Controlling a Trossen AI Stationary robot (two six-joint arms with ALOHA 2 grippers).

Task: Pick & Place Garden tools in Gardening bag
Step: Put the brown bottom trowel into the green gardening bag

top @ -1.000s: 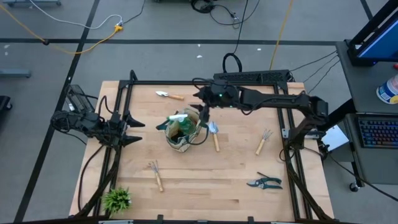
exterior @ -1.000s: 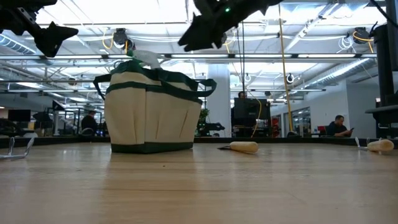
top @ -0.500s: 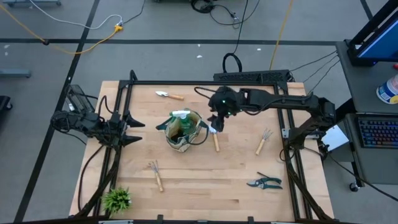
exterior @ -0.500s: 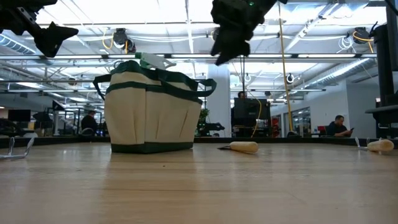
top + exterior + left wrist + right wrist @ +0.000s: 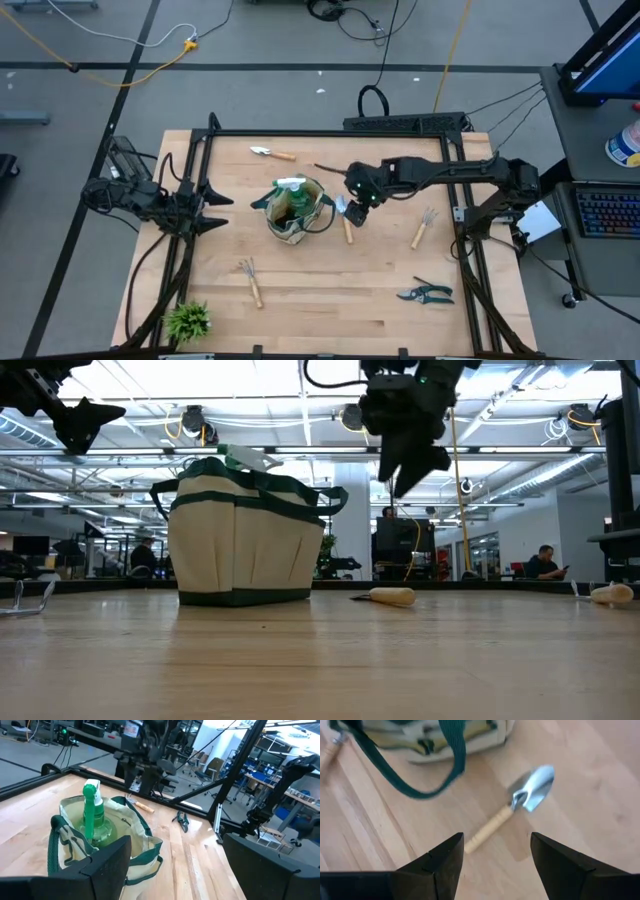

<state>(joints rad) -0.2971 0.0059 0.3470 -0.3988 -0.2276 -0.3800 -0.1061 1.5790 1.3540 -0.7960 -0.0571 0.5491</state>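
Note:
The beige gardening bag (image 5: 293,210) with green trim stands on its base mid-table. A green spray bottle (image 5: 92,815) stands upright inside it. Right of the bag a wooden-handled trowel (image 5: 520,800) lies flat on the table. My right gripper (image 5: 495,865) hangs open above the trowel's handle, tipped down, touching nothing; in the high view it (image 5: 357,204) is just right of the bag. My left gripper (image 5: 212,210) waits open at the table's left side, level, facing the bag.
Another trowel (image 5: 272,153) lies at the far side, a pronged rake (image 5: 250,281) near left, a second rake (image 5: 424,228) at right, and dark shears (image 5: 425,293) near right. A small green plant (image 5: 187,320) sits at the near left corner. The bag's green strap (image 5: 451,767) droops toward the trowel.
My right gripper has moved from over the bag's far right rim toward the table's right and near edges and downward. It has rolled and tipped from nearly level to pointing steeply down over the trowel. Its fingers have stayed open.

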